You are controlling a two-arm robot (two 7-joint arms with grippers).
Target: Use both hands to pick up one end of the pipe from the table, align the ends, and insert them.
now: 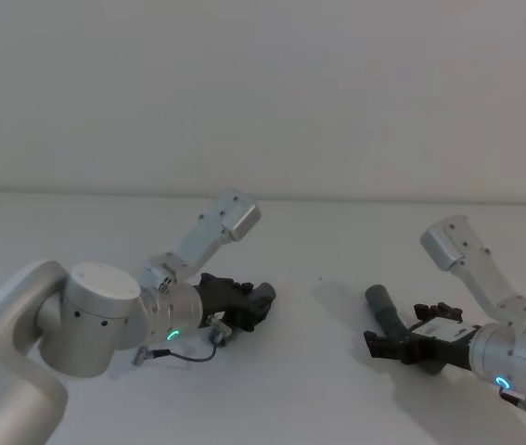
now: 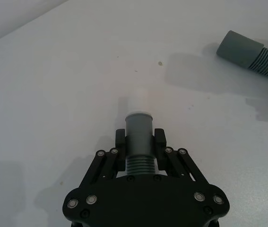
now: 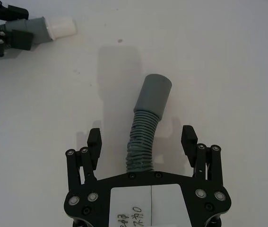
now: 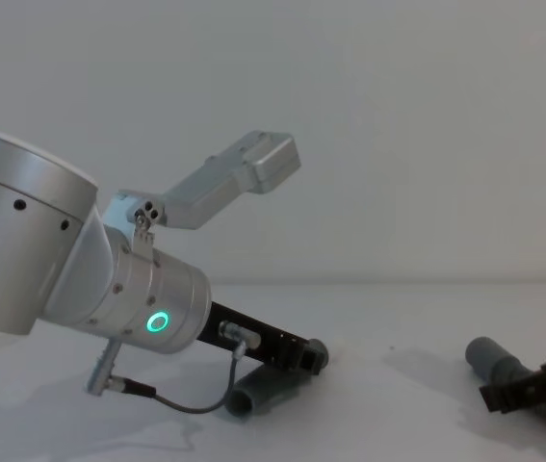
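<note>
**Q:** Head view first. How do the arms sit?

**A:** Both are low over the table (image 1: 318, 399), with the forearms angled down and inward so the tools face each other. My left gripper (image 1: 249, 304) is left of centre. My right gripper (image 1: 397, 345) is well apart on the right, with the grey cuff (image 1: 378, 299) poking out ahead of it toward the middle.

**Q:** Left wrist?

**A:** Closed. The fingers (image 2: 159, 139) clamp the white-tipped end (image 2: 138, 125) where its ribs meet the smooth sleeve. I judge that grip leaves the tip jutting free, ready to go in. It points across bare table with the cuff off to one side, so the ends are not lined up yet.

**Q:** Right wrist?

**A:** Spread wide. The fingers (image 3: 189, 139) straddle the ribbed hose (image 3: 142, 142) without touching it. The hose runs back under the palm and bends, so the cuff leans off axis. Its shadow falls away from it, so I judge the cuff is off the table — though I cannot tell what carries it. I'd want to close just behind the cuff, so the bend can't wander.

**Q:** Chest view?

**A:** From the side, my left arm slopes down with its tool near the table. There is a grey tube (image 4: 261, 397) just beneath the tool's tip — I take it for the held piece. At the right the cuff tilts upward, and the two ends are well apart.
</note>
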